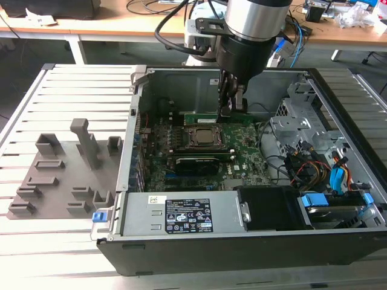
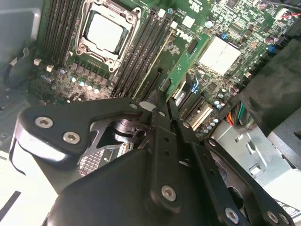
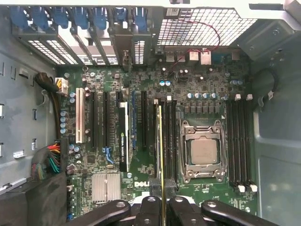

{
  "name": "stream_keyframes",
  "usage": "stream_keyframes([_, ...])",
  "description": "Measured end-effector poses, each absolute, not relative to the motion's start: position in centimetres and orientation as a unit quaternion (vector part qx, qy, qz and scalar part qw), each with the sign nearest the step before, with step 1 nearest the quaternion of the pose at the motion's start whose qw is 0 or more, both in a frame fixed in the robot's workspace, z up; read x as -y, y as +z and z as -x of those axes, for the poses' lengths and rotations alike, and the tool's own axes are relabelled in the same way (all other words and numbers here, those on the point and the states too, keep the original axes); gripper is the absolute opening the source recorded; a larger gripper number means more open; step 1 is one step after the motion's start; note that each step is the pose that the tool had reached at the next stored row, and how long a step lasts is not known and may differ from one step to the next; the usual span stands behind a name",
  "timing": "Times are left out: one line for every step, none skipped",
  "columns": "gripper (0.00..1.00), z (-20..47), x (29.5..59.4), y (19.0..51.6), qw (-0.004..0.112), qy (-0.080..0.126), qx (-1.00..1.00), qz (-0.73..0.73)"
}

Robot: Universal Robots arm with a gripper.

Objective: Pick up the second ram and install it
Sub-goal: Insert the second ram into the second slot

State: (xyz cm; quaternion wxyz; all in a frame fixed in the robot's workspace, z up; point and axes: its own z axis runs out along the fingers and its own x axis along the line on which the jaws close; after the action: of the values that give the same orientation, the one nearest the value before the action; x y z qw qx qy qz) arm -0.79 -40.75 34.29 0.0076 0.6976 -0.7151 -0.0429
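Slatted metal table (image 1: pixel 60 90) under open computer case (image 1: pixel 211 244); arm (image 1: pixel 257 18) straight down inside, gripper (image 1: pixel 230 110) narrow on upright second ram (image 3: pixel 160 146).

Counter (image 1: pixel 66 90): ribbed aluminium slats, pale grey, evenly lit with no hard shadows. Behind it, a light wooden desk (image 1: pixel 121 27) on white legs (image 1: pixel 77 49) runs across the far side. Loose cables (image 1: pixel 151 7) and crumpled white material (image 1: pixel 357 15) lie on the desk. Dark floor (image 1: pixel 30 51) beneath.

Wide open above the case (image 1: pixel 181 69). Crowded at the exterior view's right: drive cage (image 1: pixel 296 124), cables (image 1: pixel 299 166). Tight for gripper (image 1: pixel 231 110) gripping second ram (image 1: pixel 199 113), held above the slots between graphics card and processor socket (image 1: pixel 207 137).
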Motion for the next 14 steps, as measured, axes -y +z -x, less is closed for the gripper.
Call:
stream_keyframes([0.14,0.8,40.6,34.2,0.008,-0.043,0.715,-0.698])
stream_keyframes([0.14,0.8,40.5,34.1,0.007,-0.043,0.715,-0.698])
stream_keyframes([0.14,0.8,40.5,34.0,0.007,-0.043,0.715,-0.698])
stream_keyframes([0.14,0.8,40.4,33.9,0.007,-0.043,0.715,-0.698])
stream_keyframes([0.14,0.8,40.4,33.8,0.007,-0.043,0.715,-0.698])
stream_keyframes([0.14,0.8,40.4,33.7,0.007,-0.043,0.715,-0.698])
stream_keyframes([0.14,0.8,40.4,33.5,0.007,-0.043,0.715,-0.698])
stream_keyframes([0.14,0.8,40.4,33.4,0.007,-0.043,0.715,-0.698])
stream_keyframes([0.14,0.8,40.4,33.3,0.007,-0.043,0.715,-0.698])
stream_keyframes([0.14,0.8,40.4,33.2,0.007,-0.043,0.715,-0.698])
stream_keyframes([0.14,0.8,40.4,33.1,0.007,-0.043,0.715,-0.698])
stream_keyframes([0.14,0.8,40.4,33.0,0.007,-0.043,0.715,-0.698])
stream_keyframes([0.14,0.8,40.3,32.9,0.007,-0.043,0.715,-0.698])
stream_keyframes([0.14,0.8,40.3,32.9,0.007,-0.043,0.715,-0.698])
